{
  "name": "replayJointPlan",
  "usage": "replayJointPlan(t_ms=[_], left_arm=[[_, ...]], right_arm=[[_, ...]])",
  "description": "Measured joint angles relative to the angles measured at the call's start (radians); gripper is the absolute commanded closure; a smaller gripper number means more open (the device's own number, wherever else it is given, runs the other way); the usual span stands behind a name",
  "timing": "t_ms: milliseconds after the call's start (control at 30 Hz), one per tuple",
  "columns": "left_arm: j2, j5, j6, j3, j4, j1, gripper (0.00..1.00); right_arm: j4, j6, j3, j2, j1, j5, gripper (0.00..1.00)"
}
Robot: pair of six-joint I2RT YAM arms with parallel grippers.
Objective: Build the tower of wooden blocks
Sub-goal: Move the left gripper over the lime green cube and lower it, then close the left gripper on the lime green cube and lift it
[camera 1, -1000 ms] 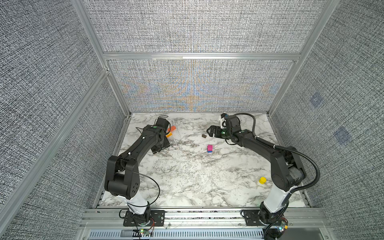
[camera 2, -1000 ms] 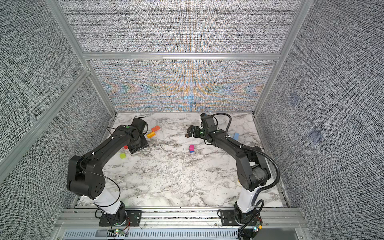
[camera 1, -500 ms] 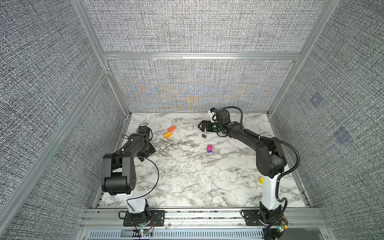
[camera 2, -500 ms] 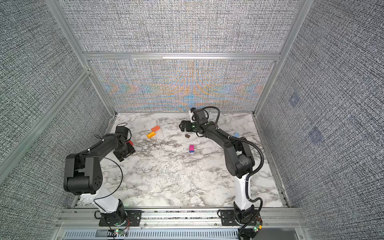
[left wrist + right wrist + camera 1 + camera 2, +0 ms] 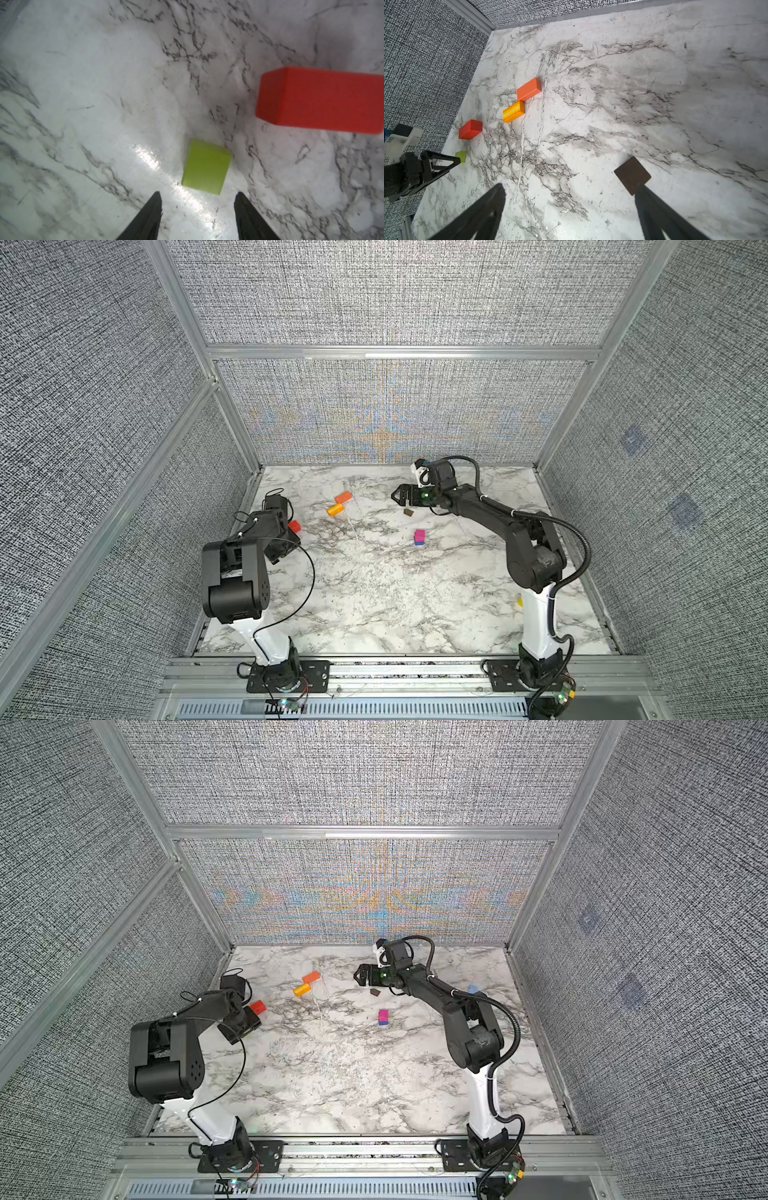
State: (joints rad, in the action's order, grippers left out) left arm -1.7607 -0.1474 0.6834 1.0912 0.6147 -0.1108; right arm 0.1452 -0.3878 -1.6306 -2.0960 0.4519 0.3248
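Observation:
The tower is a pink block on a blue one at mid-table. My right gripper stands wide open and empty at the back. A dark brown cube lies on the marble by one fingertip, outside the jaws. My left gripper is open over the left side, with a lime-green block just beyond its tips. A red block lies beside it. An orange slab and a yellow-orange lettered block lie between the arms.
A light blue block shows behind the right arm near the right wall. A yellow block peeks out beside the right arm's white post. Grey fabric walls with aluminium rails close in the marble table on three sides.
My left arm has drawn back from the orange blocks toward the left wall, now over the green block. My right gripper has swung left along the back, past the brown cube.

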Motion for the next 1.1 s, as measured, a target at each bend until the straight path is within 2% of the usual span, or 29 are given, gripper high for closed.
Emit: replayJointPlan(t_ms=[433, 600, 767, 900, 1100], left_arm=[[-0.065, 0.019, -0.043, 0.050, -0.049, -0.028, 0.44], [-0.117, 0.038, -0.050, 0.097, -0.047, -0.029, 0.57], [-0.130, 0.045, -0.055, 0.100, -0.049, -0.029, 0.60], [-0.114, 0.049, -0.055, 0.080, -0.048, -0.029, 0.72], [-0.101, 0.053, -0.063, 0.069, -0.042, -0.022, 0.75]], right_arm=[[-0.003, -0.006, 0.000, -0.011, 0.000, 0.016, 0.01], [-0.004, -0.008, 0.000, -0.011, -0.001, 0.019, 0.01], [-0.016, -0.012, 0.011, -0.011, -0.005, 0.021, 0.01], [-0.025, -0.019, 0.013, -0.011, -0.010, 0.026, 0.01], [-0.039, -0.023, 0.015, -0.011, -0.014, 0.034, 0.01]])
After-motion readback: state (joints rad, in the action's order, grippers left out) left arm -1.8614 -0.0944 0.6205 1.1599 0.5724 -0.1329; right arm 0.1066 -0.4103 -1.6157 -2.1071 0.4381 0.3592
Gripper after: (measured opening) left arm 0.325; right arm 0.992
